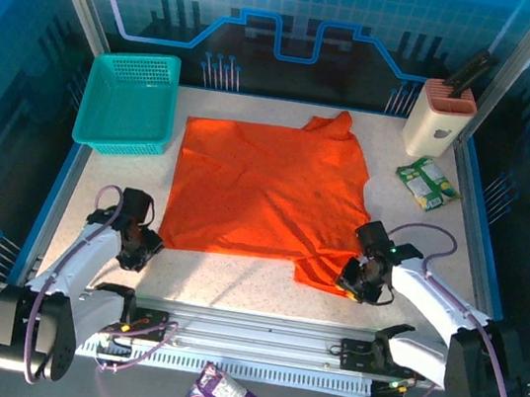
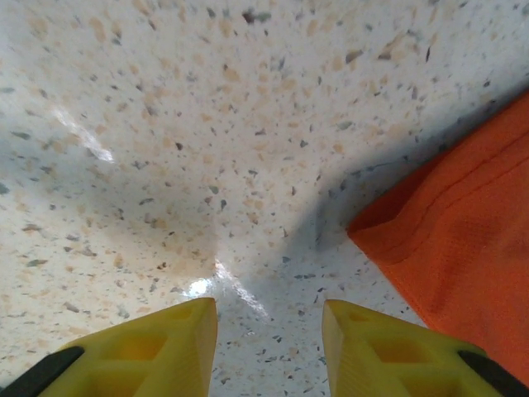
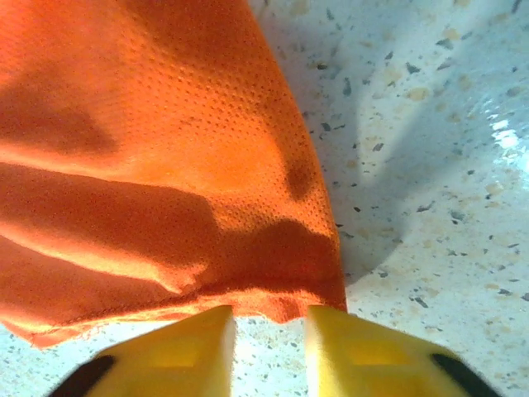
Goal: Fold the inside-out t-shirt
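T-shirt near hem, long axis left-right.
Right gripper parted, tips at near sleeve's end; left gripper parted, empty, corner just to its right.

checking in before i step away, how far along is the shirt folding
Done: the t-shirt lies spread mostly flat on the table, with no fold visible. In hand: the left gripper is open over bare table beside the shirt's near left corner; the right gripper is open at the near sleeve's end, apparently gripping nothing. Left: every fold.
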